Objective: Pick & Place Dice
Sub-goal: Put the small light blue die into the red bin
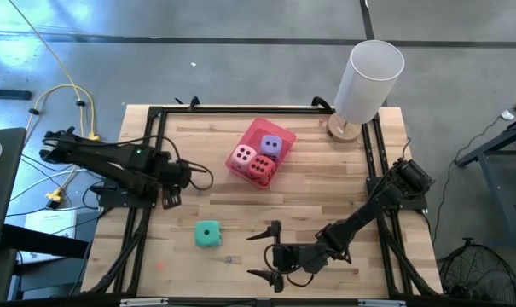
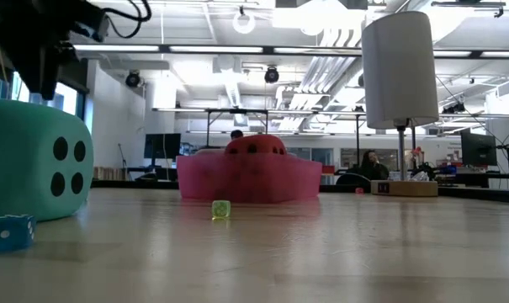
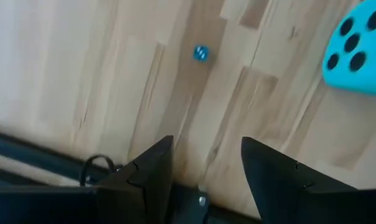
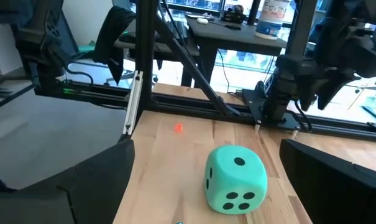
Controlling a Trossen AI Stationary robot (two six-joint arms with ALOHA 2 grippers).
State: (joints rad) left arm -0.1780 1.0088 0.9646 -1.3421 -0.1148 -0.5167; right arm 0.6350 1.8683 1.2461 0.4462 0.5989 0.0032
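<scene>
Remaining: teal die (image 1: 208, 234) loose on bench (image 1: 326, 196), lower centre; three dice in pink tray (image 1: 281, 159). Right gripper (image 1: 272, 253) jaws wide, empty; left gripper (image 1: 167, 181) part-open, empty.

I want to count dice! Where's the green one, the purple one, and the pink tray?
green die (image 1: 207, 234), high view, top face.
purple die (image 1: 271, 147), high view, top face.
pink tray (image 1: 259, 127), high view, bare far corner.
</scene>
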